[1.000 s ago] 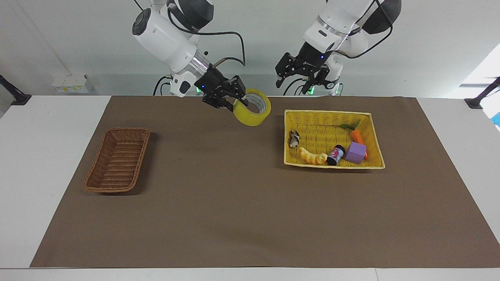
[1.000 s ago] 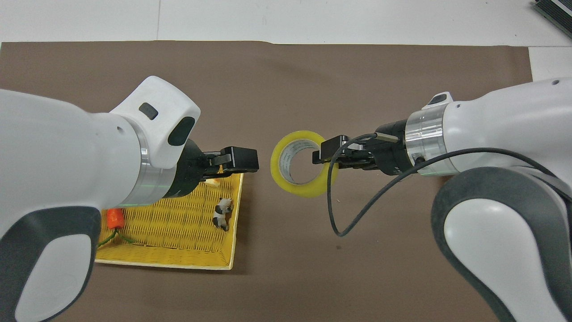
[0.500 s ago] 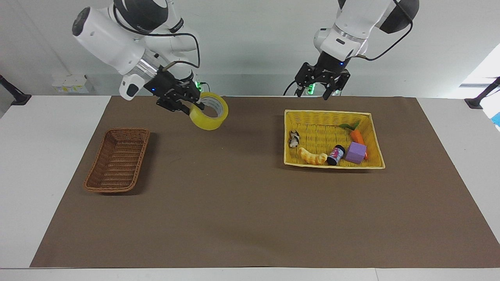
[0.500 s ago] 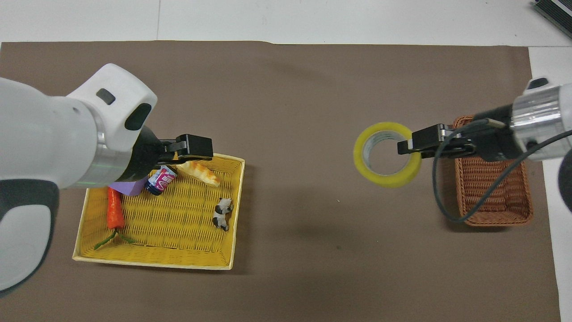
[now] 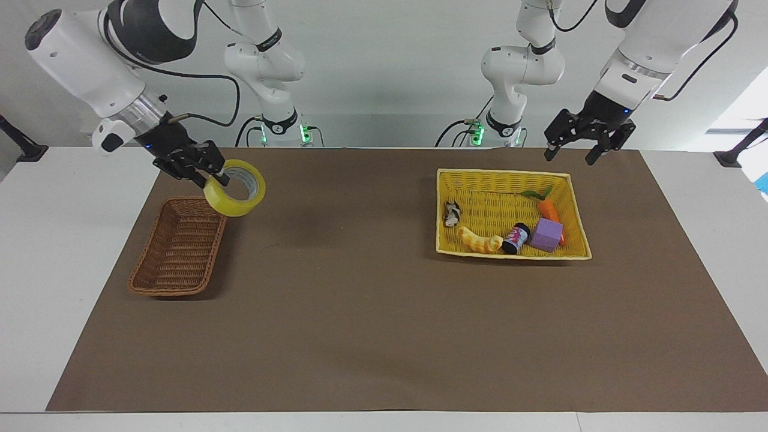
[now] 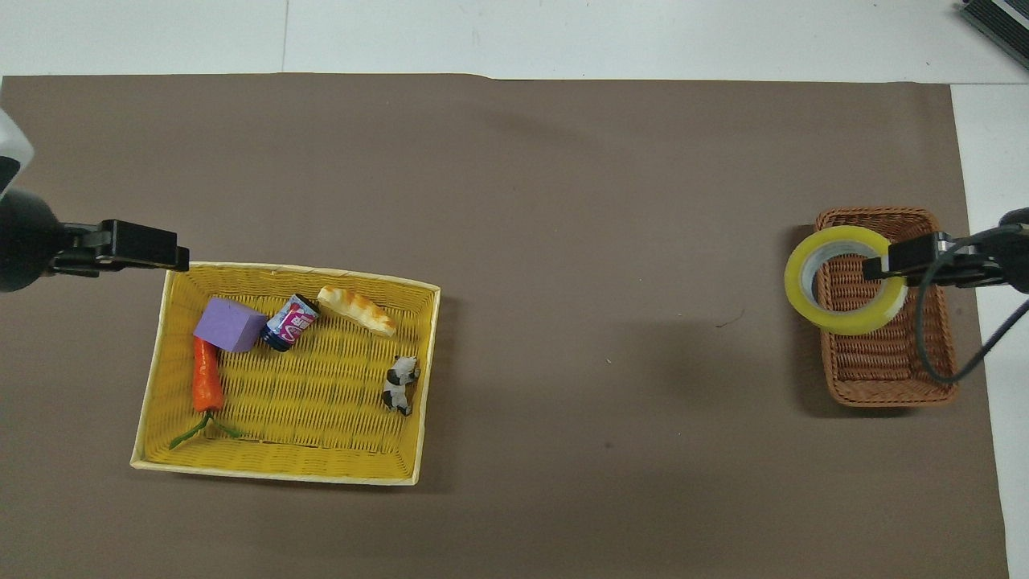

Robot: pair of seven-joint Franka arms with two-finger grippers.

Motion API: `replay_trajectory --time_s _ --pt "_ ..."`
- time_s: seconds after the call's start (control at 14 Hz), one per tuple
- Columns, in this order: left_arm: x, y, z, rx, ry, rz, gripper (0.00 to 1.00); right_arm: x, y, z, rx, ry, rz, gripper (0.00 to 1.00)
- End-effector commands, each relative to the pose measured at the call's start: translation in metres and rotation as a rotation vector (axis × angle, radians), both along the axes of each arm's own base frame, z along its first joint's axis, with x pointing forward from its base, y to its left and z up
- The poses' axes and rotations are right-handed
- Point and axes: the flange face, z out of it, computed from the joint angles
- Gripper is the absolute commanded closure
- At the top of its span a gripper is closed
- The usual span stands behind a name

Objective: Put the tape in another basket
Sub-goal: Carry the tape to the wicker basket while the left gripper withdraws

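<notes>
One glossy ring tape | right claw clamped | over woven oblong basket

Overhead view: both arms are cut off by the frame's side edges. The tape covers part of the wicker basket at centre right. Facing view: the purple block partly hides the carrot.

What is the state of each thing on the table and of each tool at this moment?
tape: held in the air by the right tool, over the wicker basket's rim.
wicker basket: empty, upright.
yellow basket: holds a carrot, purple block, small can on its side, bread toy, cow figure.
left tool: open, empty, raised near the yellow basket's corner.
</notes>
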Motion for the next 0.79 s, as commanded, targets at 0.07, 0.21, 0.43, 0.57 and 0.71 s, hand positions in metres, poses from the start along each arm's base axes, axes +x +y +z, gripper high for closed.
replay_trajectory --time_s 0.07,0.21,0.43,0.57,0.71 --pt "-0.003 0.017 0.008 0.168 -0.004 -0.136 0.0 -0.006 -0.1 -0.062 0.012 0.004 0.102 1.0" --pt "-0.002 0.031 0.003 0.165 0.029 -0.121 0.0 -0.003 -0.115 -0.074 -0.002 -0.021 0.113 1.0" --pt "-0.004 0.036 0.003 0.131 0.038 -0.107 0.0 0.004 -0.121 -0.103 0.016 -0.001 0.101 1.0" --pt "-0.005 0.039 0.004 0.118 0.032 -0.086 0.0 0.004 -0.134 -0.13 0.031 0.008 0.108 1.0" --pt "-0.006 0.048 0.002 0.107 0.042 -0.069 0.0 0.001 -0.134 -0.142 0.021 0.009 0.104 1.0"
